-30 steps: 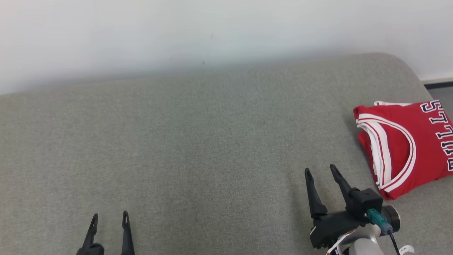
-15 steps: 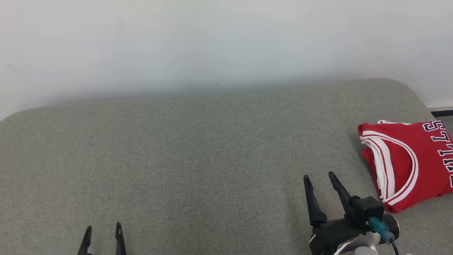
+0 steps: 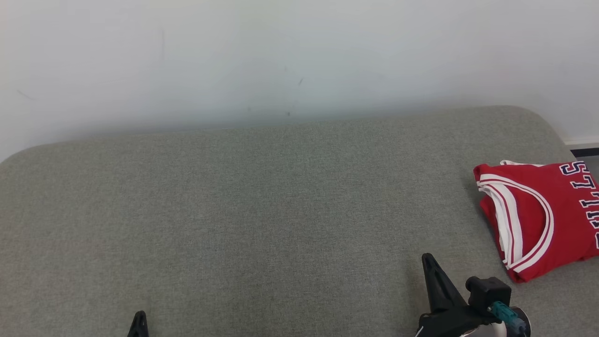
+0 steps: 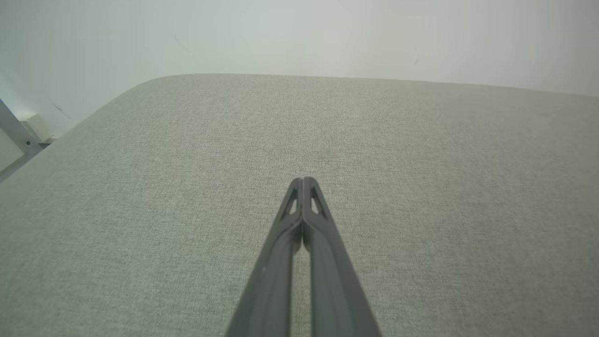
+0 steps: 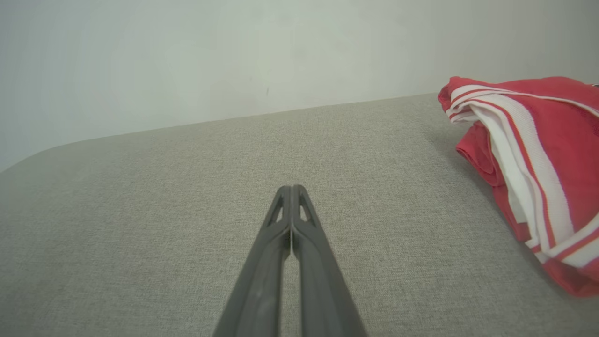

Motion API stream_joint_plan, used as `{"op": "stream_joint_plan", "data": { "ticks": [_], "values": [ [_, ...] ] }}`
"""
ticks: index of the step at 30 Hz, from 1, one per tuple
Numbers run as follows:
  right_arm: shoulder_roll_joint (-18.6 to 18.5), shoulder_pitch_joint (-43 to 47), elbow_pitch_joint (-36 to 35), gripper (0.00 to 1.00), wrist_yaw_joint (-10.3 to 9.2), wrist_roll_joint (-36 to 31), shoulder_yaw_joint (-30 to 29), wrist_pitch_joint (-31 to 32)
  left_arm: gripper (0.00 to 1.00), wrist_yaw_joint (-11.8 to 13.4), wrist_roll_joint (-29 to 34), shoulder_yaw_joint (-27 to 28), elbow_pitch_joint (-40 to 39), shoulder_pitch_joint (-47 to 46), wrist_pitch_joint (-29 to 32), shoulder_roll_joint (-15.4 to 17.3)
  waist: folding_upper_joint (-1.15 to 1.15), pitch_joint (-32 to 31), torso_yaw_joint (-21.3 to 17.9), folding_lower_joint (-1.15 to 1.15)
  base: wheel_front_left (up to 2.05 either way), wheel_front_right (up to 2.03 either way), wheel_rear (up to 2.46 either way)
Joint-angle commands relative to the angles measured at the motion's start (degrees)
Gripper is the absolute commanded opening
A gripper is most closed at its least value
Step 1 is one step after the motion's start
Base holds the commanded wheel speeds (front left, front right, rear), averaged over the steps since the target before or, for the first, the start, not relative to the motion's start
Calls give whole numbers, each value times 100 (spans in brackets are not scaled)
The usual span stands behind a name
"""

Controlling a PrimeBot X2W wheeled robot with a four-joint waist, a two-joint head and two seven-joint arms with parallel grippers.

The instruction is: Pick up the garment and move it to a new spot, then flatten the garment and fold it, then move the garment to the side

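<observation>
Your right gripper [image 5: 291,188], fingers pressed together and empty, points beside the folded red garment [image 5: 529,173], which lies apart to the right of its tips. The ribbed white-striped knit rests on a grey woven cushion [image 5: 140,210]. Your left gripper [image 4: 303,179] is likewise closed on nothing.

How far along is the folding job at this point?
Done, it seems: the jersey lies folded in a compact bundle at the right end of the cushion, off to the side. In hand: nothing; the left jaws and right jaws are shut, empty and clear of the jersey. Left: probably nothing, though the fold's underside is hidden.
</observation>
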Motion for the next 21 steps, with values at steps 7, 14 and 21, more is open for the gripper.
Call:
{"op": "stream_joint_plan", "data": {
  "ticks": [7,14,21],
  "values": [
    [1,-107,-227,0,-1,969,-121,224,0,-64,-996,70,-109,-175,237,23,0,4,17,0,0,0,0],
    [2,-57,-370,0,-2,1731,-175,387,0,-107,-1775,56,-181,-227,389,25,0,8,33,0,0,0,0],
    [2,-28,-484,0,-3,2422,-240,550,0,-151,-2481,66,-226,-289,547,27,0,12,49,0,0,0,0]
  ]
}}
